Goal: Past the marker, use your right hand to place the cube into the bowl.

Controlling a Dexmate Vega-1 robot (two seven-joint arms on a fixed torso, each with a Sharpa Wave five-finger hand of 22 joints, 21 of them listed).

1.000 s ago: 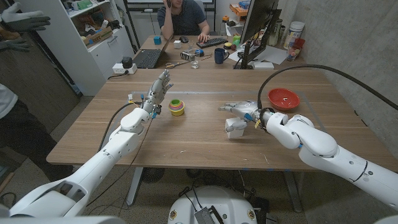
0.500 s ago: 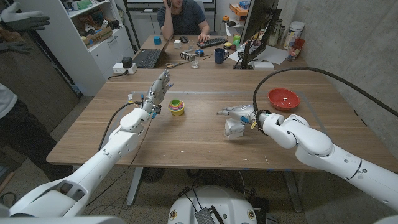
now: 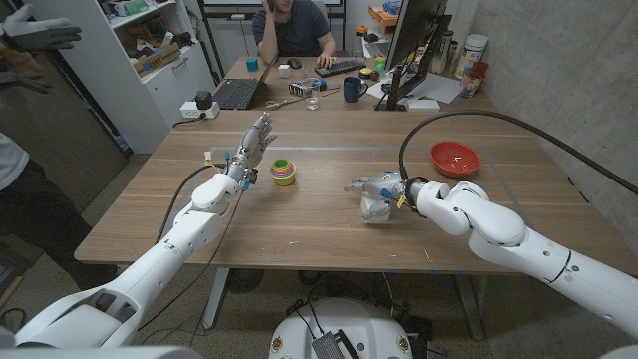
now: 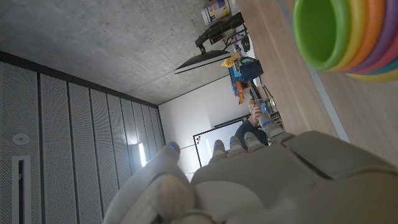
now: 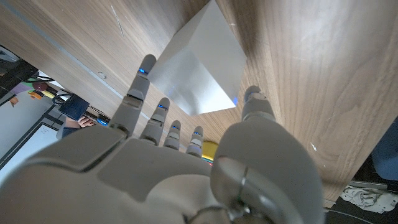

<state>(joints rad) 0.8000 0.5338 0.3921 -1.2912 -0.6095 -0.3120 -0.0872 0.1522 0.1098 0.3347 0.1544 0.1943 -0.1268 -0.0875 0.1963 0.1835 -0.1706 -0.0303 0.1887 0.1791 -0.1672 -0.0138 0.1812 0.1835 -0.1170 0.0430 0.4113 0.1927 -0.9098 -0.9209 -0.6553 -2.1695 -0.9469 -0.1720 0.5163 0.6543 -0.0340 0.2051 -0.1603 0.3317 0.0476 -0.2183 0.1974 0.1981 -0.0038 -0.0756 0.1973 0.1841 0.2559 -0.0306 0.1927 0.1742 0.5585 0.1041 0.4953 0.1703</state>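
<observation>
Cube (image 3: pixel 377 205) sits on the table between the right hand's (image 3: pixel 377 186) spread fingers; bowl (image 3: pixel 455 158) holds nothing.

No legible text, label, brand or number on anything in view.

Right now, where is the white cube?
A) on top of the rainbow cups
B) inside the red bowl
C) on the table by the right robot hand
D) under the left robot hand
C: the white cube sits on the wooden table right at the right robot hand, apart from the red bowl.
</observation>
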